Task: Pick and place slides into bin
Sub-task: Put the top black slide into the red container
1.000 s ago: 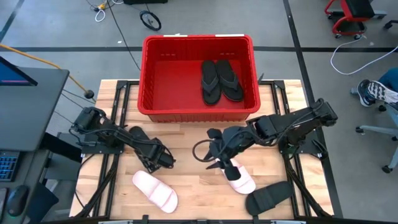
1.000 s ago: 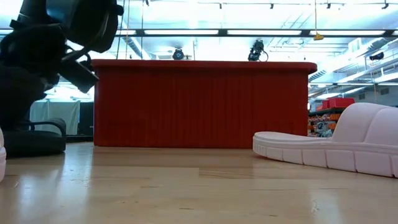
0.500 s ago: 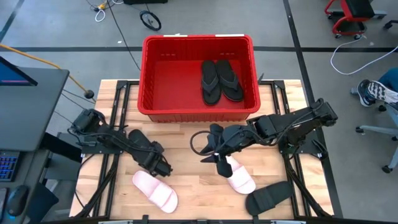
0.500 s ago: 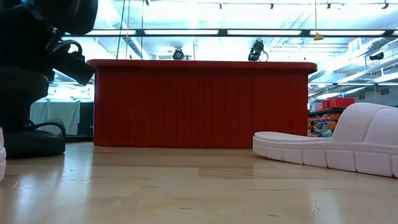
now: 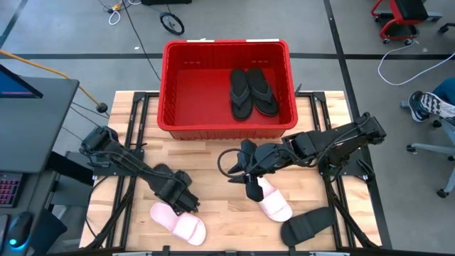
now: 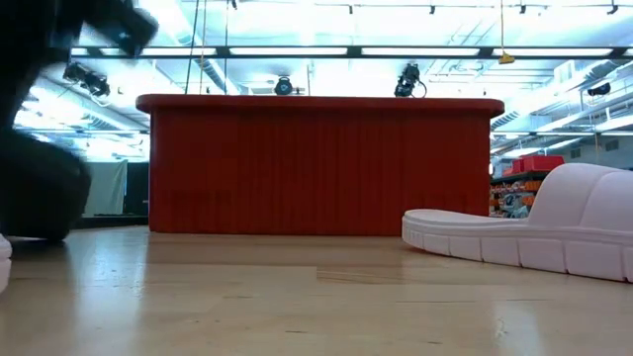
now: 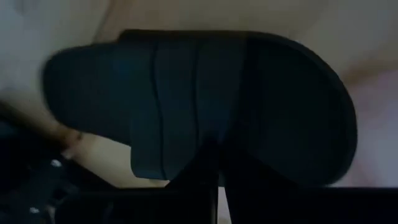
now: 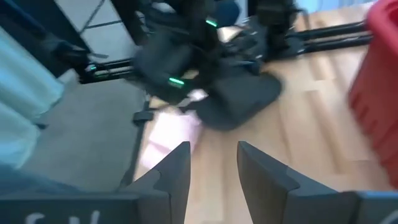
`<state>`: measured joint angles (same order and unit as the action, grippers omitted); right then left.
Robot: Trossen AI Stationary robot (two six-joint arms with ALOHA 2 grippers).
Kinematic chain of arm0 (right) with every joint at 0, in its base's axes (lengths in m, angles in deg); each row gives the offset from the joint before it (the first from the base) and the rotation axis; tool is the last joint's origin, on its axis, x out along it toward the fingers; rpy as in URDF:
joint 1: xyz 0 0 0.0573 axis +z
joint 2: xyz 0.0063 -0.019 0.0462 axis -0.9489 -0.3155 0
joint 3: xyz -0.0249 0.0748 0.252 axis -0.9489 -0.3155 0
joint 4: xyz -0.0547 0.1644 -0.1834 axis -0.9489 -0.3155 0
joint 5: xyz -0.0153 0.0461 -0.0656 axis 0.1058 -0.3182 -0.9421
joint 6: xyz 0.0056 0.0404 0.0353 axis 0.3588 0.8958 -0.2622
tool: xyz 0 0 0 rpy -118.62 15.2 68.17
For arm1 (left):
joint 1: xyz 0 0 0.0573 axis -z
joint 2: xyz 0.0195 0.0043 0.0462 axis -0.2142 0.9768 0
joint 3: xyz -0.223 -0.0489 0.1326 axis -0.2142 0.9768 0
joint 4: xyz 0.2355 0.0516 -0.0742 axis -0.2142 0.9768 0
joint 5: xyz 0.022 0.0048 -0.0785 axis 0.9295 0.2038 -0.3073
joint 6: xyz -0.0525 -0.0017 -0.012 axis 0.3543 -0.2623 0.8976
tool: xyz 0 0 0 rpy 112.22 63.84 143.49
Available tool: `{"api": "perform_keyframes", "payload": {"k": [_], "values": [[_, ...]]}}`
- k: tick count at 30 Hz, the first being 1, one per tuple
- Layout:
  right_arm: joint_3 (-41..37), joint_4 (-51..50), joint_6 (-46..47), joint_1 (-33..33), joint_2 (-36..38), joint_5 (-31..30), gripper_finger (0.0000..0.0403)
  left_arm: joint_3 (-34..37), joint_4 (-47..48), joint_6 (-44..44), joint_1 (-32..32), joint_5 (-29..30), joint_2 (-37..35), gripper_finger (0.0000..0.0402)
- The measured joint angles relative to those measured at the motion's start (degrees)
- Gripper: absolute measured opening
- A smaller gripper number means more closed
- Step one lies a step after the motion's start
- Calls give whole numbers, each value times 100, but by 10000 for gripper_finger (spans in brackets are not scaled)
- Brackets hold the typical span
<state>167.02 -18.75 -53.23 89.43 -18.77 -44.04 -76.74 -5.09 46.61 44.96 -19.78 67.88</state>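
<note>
Fingers (image 8: 177, 168) over wooden table (image 5: 220, 213)

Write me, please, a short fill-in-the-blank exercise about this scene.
The red bin holds ___ black flip-flops. The right gripper hangs open by a ___ slide. The left gripper is shut on a ___ slide.
Missing words: two; pink; black.

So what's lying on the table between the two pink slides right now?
In the high view, only bare wood lies between the left pink slide and the right pink slide; the left gripper sits just above the left one.
</note>
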Motion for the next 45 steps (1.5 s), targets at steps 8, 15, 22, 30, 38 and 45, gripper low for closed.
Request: {"api": "perform_keyframes", "payload": {"k": [8,15,22,30,38,45], "values": [[0,-24,618,10,40,-803,132,-2727,1504,425,104,256,-4,7],[4,-443,374,161,311,-785,111,-4797,1495,203,77,1635,-14,7],[4,-1433,333,197,636,-805,111,-5810,1743,-1590,-651,3263,-22,7],[7,-1661,327,197,726,-807,121,-5860,1655,-4060,-2668,3785,98,7],[7,-1836,309,183,726,-1414,121,-5855,1501,-6526,-4678,4225,923,7],[7,-1870,309,179,723,-2037,122,-5849,602,-8455,-5590,4321,2212,7]]}}
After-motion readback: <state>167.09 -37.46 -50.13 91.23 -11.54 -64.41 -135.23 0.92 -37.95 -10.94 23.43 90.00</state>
